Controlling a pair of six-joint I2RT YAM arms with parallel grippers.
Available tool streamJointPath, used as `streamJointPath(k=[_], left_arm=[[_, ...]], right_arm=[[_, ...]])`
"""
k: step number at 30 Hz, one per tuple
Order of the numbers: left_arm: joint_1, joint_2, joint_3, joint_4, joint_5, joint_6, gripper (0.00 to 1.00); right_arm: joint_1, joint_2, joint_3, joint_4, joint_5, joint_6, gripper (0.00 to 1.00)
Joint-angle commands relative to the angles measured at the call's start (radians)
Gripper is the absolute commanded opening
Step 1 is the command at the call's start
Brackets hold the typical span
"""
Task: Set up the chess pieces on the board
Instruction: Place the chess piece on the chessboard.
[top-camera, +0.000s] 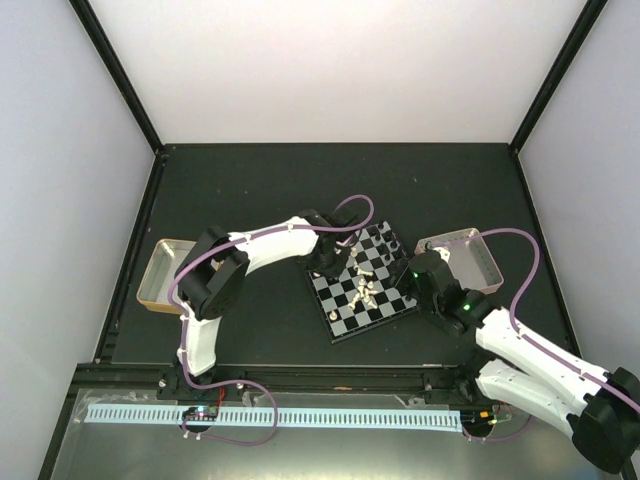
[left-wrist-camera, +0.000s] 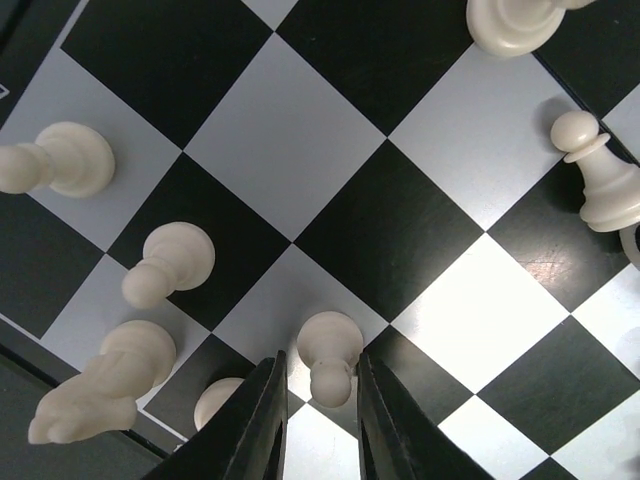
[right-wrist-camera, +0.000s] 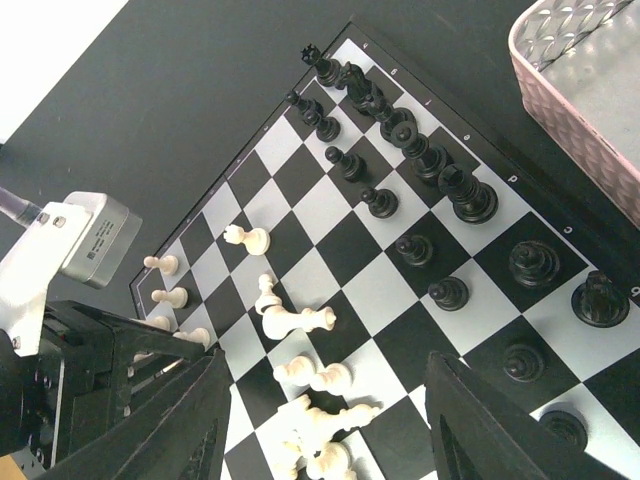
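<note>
- The white pawn stands upright between the fingers of the left gripper — narrow, not squeezing it.
- The right gripper is wide and empty, farther away.

Dark matte surface, enclosed by white walls on the left, right and far sides. Left: shallow metal tray, tan outside. Right: shallow pinkish tray, smooth grey floor. Near edge: white slotted strip running left to right.
</note>
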Motion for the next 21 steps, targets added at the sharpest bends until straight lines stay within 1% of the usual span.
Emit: streamJointPath(k=[1,5,10,13,18,21], left_arm=[[0.007,-0.013,0.056,-0.028,-0.01,0.01,0.21],[0.006,-0.045,0.056,-0.023,0.0,0.008,0.21],[0.007,-0.116,0.048,-0.021,-0.004,0.003,0.28],[0.006,-0.184,0.026,-0.006,-0.01,-0.002,0.3],[0.008,-0.369,-0.085,0.052,-0.055,-0.026,0.32],[0.01,-0.529,-0.186,0.104,-0.105,-0.038,0.33]], right_arm=[[-0.006,-0.001,0.031,0.016,0.01,-0.015,0.55],[-0.006,0.002,0.034,0.016,0.008,-0.021,0.55],[-0.005,0.02,0.049,0.022,-0.012,-0.054,0.55],[-0.006,0.051,0.073,0.025,-0.034,-0.087,0.55],[-0.005,0.16,0.145,0.031,-0.081,-0.172,0.55],[-0.006,0.284,0.223,0.015,-0.1,-0.252,0.55]])
